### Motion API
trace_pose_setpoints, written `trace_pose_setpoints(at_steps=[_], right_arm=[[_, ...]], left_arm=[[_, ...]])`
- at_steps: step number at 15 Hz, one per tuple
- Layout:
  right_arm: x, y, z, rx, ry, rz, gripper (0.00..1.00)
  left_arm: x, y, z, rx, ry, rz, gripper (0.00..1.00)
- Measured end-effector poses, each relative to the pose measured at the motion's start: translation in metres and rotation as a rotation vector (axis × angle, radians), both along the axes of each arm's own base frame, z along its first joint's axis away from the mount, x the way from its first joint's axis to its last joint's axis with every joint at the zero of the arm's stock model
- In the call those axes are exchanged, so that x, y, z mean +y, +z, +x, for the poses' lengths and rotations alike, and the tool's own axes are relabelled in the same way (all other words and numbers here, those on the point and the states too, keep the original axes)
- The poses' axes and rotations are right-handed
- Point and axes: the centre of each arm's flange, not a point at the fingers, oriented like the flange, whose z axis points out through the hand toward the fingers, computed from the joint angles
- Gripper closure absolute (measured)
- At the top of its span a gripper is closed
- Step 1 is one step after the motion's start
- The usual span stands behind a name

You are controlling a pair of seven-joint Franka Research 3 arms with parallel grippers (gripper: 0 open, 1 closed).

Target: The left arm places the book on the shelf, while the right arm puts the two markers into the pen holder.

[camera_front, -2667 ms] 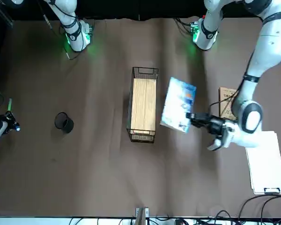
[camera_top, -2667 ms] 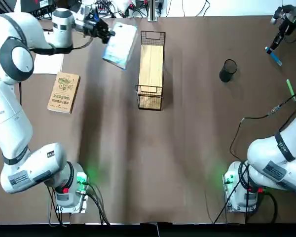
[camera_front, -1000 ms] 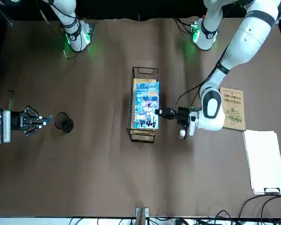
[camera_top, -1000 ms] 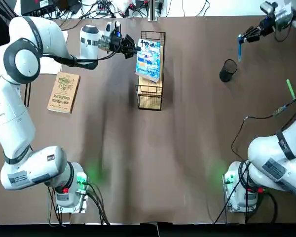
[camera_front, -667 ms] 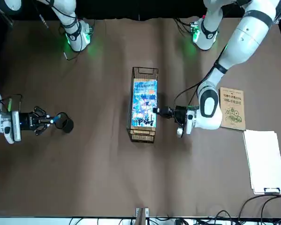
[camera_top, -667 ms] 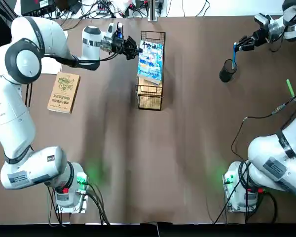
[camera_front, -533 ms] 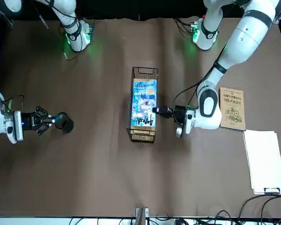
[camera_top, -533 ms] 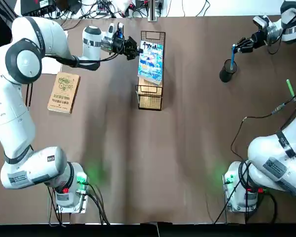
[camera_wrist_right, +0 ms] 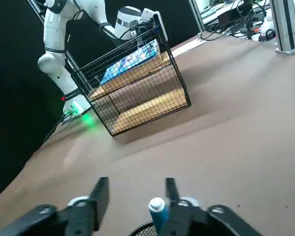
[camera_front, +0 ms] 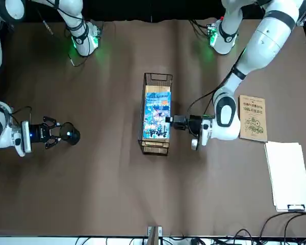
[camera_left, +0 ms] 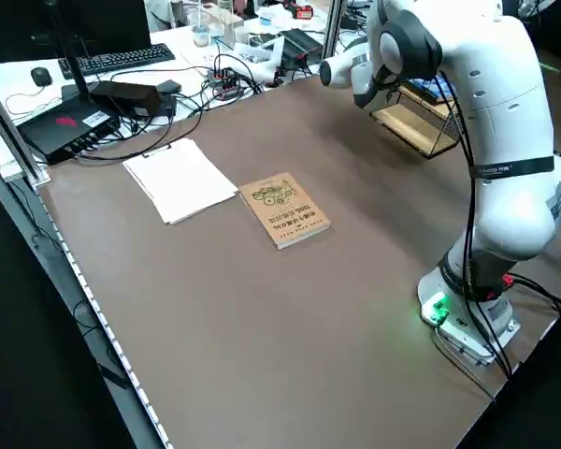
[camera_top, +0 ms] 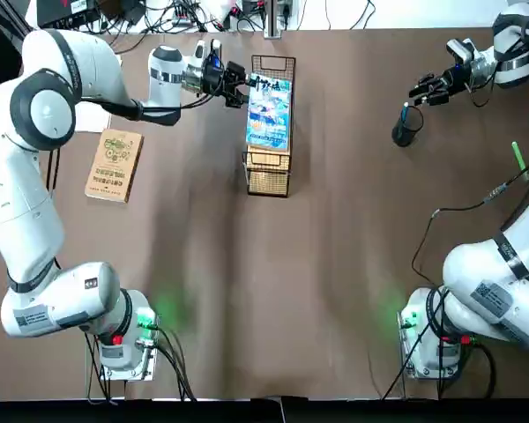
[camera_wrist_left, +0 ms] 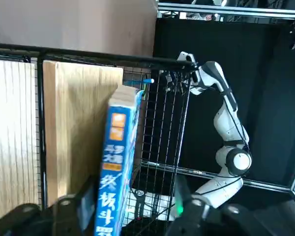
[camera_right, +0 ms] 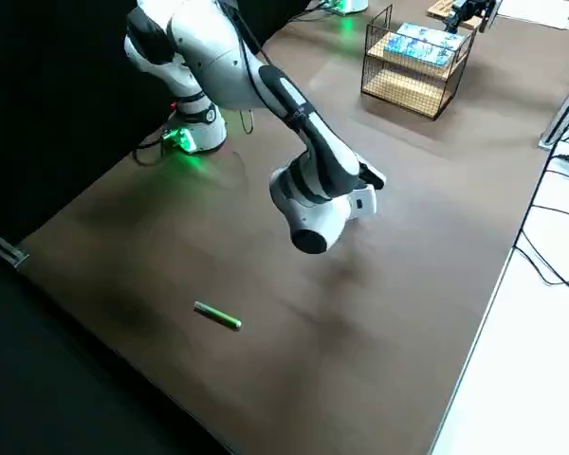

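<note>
The light blue book [camera_top: 269, 110] lies on the wooden top of the black wire shelf [camera_top: 269, 172]. My left gripper [camera_top: 239, 88] sits at the book's edge, open, its fingers [camera_wrist_left: 86, 199] standing clear of the spine [camera_wrist_left: 115, 162]. The blue marker [camera_wrist_right: 157, 210] stands in the black mesh pen holder [camera_top: 406, 129]. My right gripper [camera_top: 421, 92] hovers just above the cup, open, with the blue marker still between its fingers [camera_wrist_right: 99, 191]. The green marker [camera_top: 517, 156] lies on the table at the right edge, also seen in the right side view [camera_right: 217, 316].
A tan kraft-cover book [camera_top: 115, 165] lies on the left part of the table, with a white paper sheet [camera_front: 289, 176] beyond it. Cables [camera_top: 463, 207] trail across the table near the right arm's base.
The left gripper brought the book over the shelf, laid it on the board and opened. The right gripper lowered the blue marker into the pen holder and let go.
</note>
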Motion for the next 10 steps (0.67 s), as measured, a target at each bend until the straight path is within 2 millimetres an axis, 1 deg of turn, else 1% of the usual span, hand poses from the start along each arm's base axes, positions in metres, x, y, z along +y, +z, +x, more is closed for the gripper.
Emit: trace_pose_setpoints(at_steps=[2,3,4,5,6,8,9,10], right_arm=[[-0.002,0.001,0.000,-0.001,-0.003,-0.002,0.32],[-0.003,0.002,0.001,0.007,-0.008,-0.005,0.32],[-0.004,0.003,0.002,0.028,-0.017,-0.011,0.28],[-0.006,0.006,0.004,0.056,-0.030,-0.021,0.20],[-0.008,0.011,0.006,0.082,-0.043,-0.034,0.19],[-0.014,0.026,0.010,0.136,-0.062,-0.078,0.15],[-0.018,0.037,0.013,0.163,-0.064,-0.115,0.15],[-0.030,0.065,0.019,0.217,-0.067,-0.211,0.15]], left_arm=[[0.002,0.001,0.001,-0.012,0.002,-0.001,0.17],[0.003,0.001,0.002,-0.020,0.004,-0.001,0.16],[0.005,0.001,0.003,-0.025,0.007,-0.002,0.15],[0.006,0.000,0.004,-0.029,0.012,0.003,0.12],[0.007,-0.001,0.005,-0.037,0.022,0.016,0.12],[0.007,-0.003,0.006,-0.054,0.031,0.046,0.08],[0.006,-0.004,0.006,-0.060,0.032,0.058,0.07],[0.002,-0.007,0.005,-0.070,0.041,0.084,0.07]])
